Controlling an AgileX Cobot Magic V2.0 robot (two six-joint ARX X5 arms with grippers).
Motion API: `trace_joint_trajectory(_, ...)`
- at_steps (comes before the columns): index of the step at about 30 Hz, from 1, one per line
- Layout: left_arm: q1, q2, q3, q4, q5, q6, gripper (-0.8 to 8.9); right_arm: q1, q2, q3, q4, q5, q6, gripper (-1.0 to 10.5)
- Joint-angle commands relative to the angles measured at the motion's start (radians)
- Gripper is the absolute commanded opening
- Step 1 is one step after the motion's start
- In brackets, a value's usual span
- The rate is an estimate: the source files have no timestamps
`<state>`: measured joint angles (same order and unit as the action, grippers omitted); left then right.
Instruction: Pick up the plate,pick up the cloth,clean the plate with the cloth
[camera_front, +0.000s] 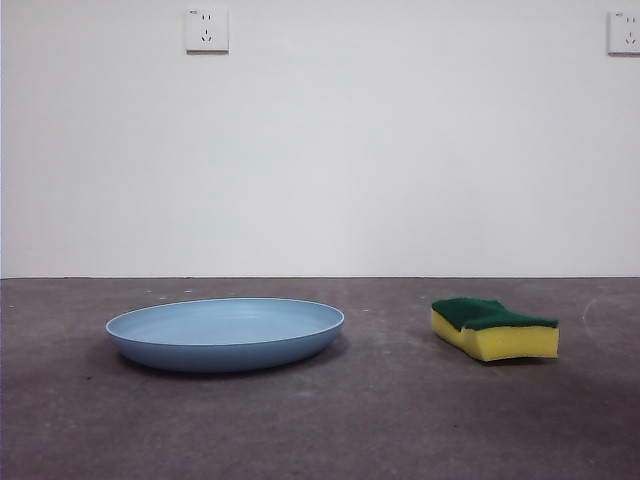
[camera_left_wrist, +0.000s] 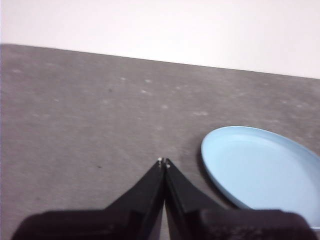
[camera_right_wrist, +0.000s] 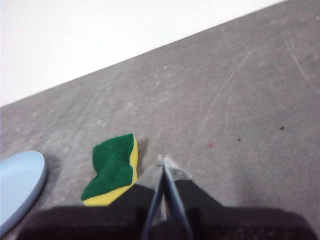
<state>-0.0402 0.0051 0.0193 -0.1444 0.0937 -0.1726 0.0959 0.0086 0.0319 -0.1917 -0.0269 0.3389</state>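
The light-blue plate (camera_front: 225, 333) lies flat on the grey table, left of centre in the front view. The sponge that serves as the cloth (camera_front: 494, 327), yellow foam with a green top, lies to its right, apart from it. No arm shows in the front view. In the left wrist view my left gripper (camera_left_wrist: 163, 162) is shut and empty, above the table beside the plate (camera_left_wrist: 262, 175). In the right wrist view my right gripper (camera_right_wrist: 164, 161) is shut and empty, close beside the sponge (camera_right_wrist: 113, 169); the plate's edge (camera_right_wrist: 20, 182) also shows there.
A white wall runs along the table's far edge, with two sockets (camera_front: 206, 30) high on it. The grey tabletop (camera_front: 320, 430) is worn and scratched.
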Motion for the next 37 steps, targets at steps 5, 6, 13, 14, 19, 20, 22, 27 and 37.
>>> trace_joint_trajectory(5, 0.003, 0.024, 0.105, -0.109, 0.013, -0.095, -0.06, -0.002, 0.109, 0.128, -0.02, -0.006, 0.056, -0.1)
trace_joint_trajectory(6, 0.003, 0.038, 0.127, -0.124, 0.013, -0.095, -0.06, -0.002, 0.135, 0.153, -0.028, -0.015, 0.053, -0.1)
trace_joint_trajectory(13, 0.003, 0.193, 0.282, -0.175, 0.013, -0.093, -0.06, -0.002, 0.372, 0.383, -0.111, -0.072, -0.039, -0.1)
trace_joint_trajectory(14, 0.003, 0.222, 0.306, -0.179, 0.014, -0.093, -0.06, -0.002, 0.408, 0.418, -0.125, -0.088, -0.069, -0.1)
trace_joint_trajectory(19, 0.003, 0.373, 0.432, -0.231, 0.031, -0.084, -0.06, -0.002, 0.578, 0.592, -0.248, -0.163, -0.166, 0.0)
trace_joint_trajectory(20, 0.003, 0.408, 0.459, -0.247, 0.046, -0.072, -0.06, -0.002, 0.616, 0.629, -0.282, -0.18, -0.178, 0.0)
trace_joint_trajectory(22, 0.003, 0.475, 0.51, -0.283, 0.084, -0.041, -0.05, -0.002, 0.676, 0.687, -0.329, -0.198, -0.191, 0.0)
trace_joint_trajectory(27, 0.003, 0.641, 0.62, -0.384, 0.186, 0.002, 0.0, -0.002, 0.814, 0.805, -0.4, -0.293, -0.237, 0.0)
trace_joint_trajectory(37, 0.001, 0.842, 0.674, -0.422, 0.356, 0.016, 3.81, -0.002, 0.898, 0.849, -0.462, -0.312, -0.224, 4.5)
